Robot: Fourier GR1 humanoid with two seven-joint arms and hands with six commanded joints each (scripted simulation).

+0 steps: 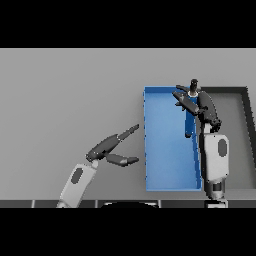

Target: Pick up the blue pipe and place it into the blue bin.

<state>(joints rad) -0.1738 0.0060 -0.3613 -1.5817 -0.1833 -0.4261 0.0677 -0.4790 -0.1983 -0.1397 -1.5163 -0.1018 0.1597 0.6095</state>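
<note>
The blue bin [165, 150] lies right of the table's middle, long side running away from me. The blue pipe [189, 122], a darker blue tube, is over the bin's right side, pointing toward me along the right wall. My right hand [194, 102] hovers over the pipe's far end, fingers straight and splayed to the left, thumb pointing away; it is open and the fingers do not wrap the pipe. Whether the palm touches the pipe is hidden. My left hand [107, 150] rests open over the table left of the bin, fingers stretched toward it.
A dark grey bin [240, 135] stands directly right of the blue bin, their walls touching. My right forearm [215, 160] lies over the seam between both bins. Bare grey table [65, 100] spreads to the left and far side.
</note>
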